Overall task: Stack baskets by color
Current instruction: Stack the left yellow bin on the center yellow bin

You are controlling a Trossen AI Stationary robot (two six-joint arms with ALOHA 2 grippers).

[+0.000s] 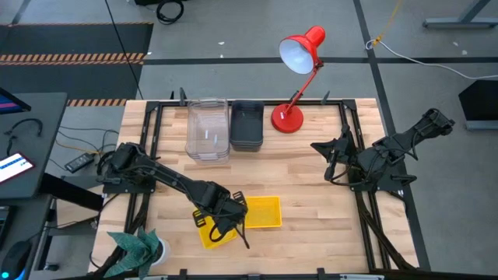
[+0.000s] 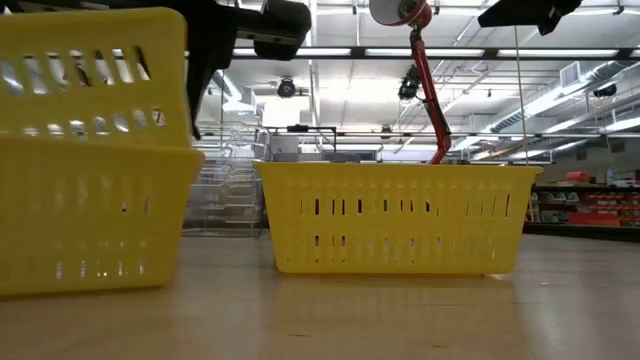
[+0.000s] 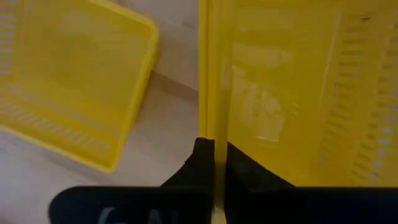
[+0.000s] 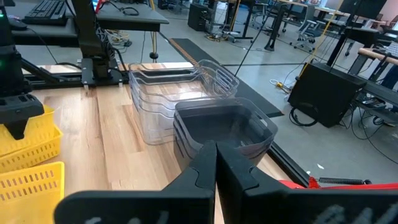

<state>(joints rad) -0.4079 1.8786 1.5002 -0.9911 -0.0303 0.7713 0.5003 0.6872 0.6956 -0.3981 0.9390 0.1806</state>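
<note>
Near the table's front edge, a yellow basket (image 1: 212, 232) (image 2: 90, 70) sits in a second yellow basket (image 2: 90, 210). My left gripper (image 1: 227, 214) (image 3: 214, 158) is shut on the upper one's rim. A third yellow basket (image 1: 261, 211) (image 2: 395, 215) rests flat on the table just to the right. At the far side stand a stack of clear baskets (image 1: 207, 128) (image 4: 168, 99) and a stack of dark grey baskets (image 1: 247, 124) (image 4: 224, 127). My right gripper (image 1: 331, 154) (image 4: 216, 152) waits shut at the right, in the air, touching nothing. My left gripper pinches the upper yellow basket's side wall at its rim (image 3: 215, 134), one finger inside the basket and one outside. The fingers come from above, pointing steeply down, across the rim. The basket's lower part sits in the yellow basket below it; whether it rests there I cannot tell.
A red desk lamp (image 1: 299, 78) stands at the far edge beside the grey stack. A teal plant in a white pot stands at the near left corner. Black frame rails (image 1: 354, 140) run along the table's sides. Bare wood (image 1: 296, 171) lies between the yellow baskets and the far stacks.
</note>
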